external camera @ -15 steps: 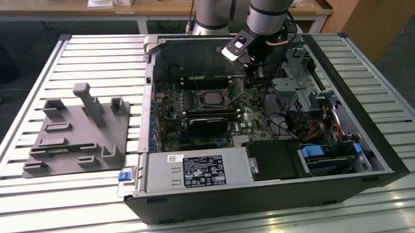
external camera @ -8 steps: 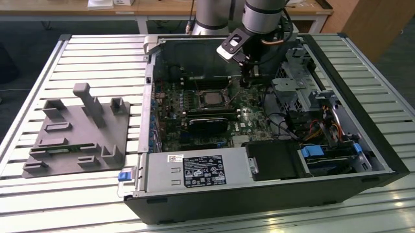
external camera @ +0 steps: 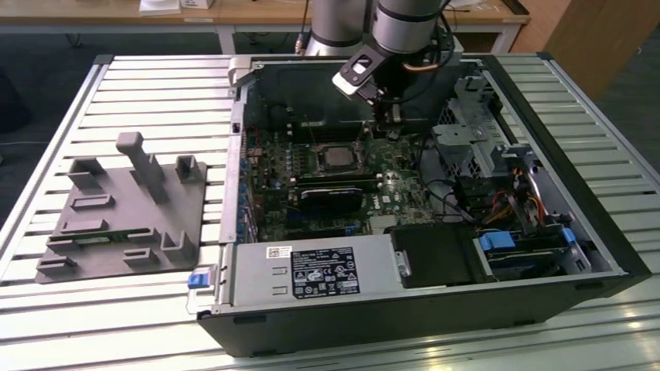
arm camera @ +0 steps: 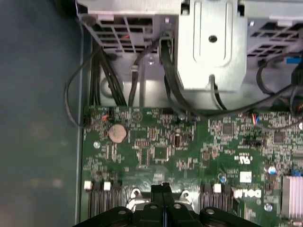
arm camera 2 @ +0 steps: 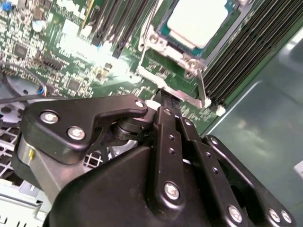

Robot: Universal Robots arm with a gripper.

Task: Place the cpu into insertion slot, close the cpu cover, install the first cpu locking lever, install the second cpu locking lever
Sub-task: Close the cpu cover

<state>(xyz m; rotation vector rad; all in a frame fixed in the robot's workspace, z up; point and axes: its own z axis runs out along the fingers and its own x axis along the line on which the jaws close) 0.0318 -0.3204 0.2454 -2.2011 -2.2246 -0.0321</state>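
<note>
a robotics lab or workshop: an open computer case (external camera: pixel 413 328) on a slatted aluminium bench (external camera: pixel 154 85), wooden desks (external camera: pixel 258 15) behind.

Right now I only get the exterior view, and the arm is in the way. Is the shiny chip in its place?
Observer: Yes. In the second wrist view the cpu lies flat, with the cpu cover still open.
Operator: Are the gripper's fingers open?
Observer: No. In the first wrist view the gripper has its fingers together, with nothing between them that I can see.
Operator: What is it next to?
Observer: In the second wrist view its tip sits at the cover's near edge, beside a thin metal lever.
</note>
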